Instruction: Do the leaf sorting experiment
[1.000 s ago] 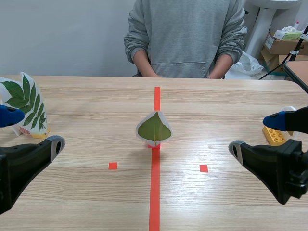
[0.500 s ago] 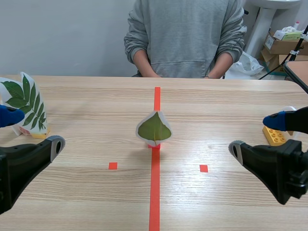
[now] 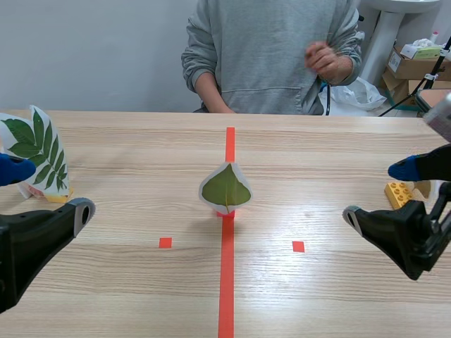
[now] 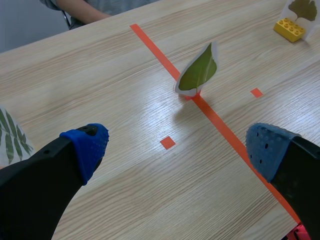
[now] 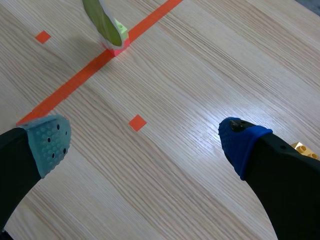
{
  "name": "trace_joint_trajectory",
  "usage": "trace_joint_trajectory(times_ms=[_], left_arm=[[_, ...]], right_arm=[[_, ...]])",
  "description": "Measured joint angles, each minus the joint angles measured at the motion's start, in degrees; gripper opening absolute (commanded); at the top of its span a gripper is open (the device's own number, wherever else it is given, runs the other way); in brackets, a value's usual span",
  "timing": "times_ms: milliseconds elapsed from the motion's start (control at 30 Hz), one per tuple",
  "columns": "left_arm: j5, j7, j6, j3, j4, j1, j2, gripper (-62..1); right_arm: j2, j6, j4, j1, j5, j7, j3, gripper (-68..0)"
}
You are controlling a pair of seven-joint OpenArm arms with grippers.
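Note:
A single green leaf card stands upright on a small red base on the centre tape line; it also shows in the left wrist view and the right wrist view. A fern-like leaf card stands at the far left. At the far right a yellow brick sits partly behind my right arm; the left wrist view shows this yellow brick carrying a ginkgo leaf card. My left gripper is open at the left, holding nothing. My right gripper is open beside the brick, also holding nothing.
A person in a grey sweatshirt sits across the table with one hand raised at chest height. Boxes stand beyond the table's back right corner. Small red tape squares mark the wood on either side of the centre line.
My right gripper has drawn slightly to the right, covering more of the yellow brick. The person has lifted one hand from the table edge to the chest. The left arm is unchanged.

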Motion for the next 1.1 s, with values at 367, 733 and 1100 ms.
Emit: trace_joint_trajectory(times_ms=[367, 733, 1100], left_arm=[[0.22, -0.28, 0.0, 0.0, 0.0, 0.0, 0.0, -2.2], [0.22, -0.46, 0.0, 0.0, 0.0, 0.0, 0.02, -2.2], [0.22, -0.48, 0.0, 0.0, 0.0, 0.0, 0.02, -2.2]], right_arm=[[1.18, 0.0, -16.37, 14.56, -6.19, 4.63, -15.3, -6.7], [1.18, 0.0, -26.91, 27.69, -15.52, 13.6, -30.08, -6.7], [-1.92, -1.51, -34.14, 37.11, -19.69, 16.15, -36.63, -6.7]])
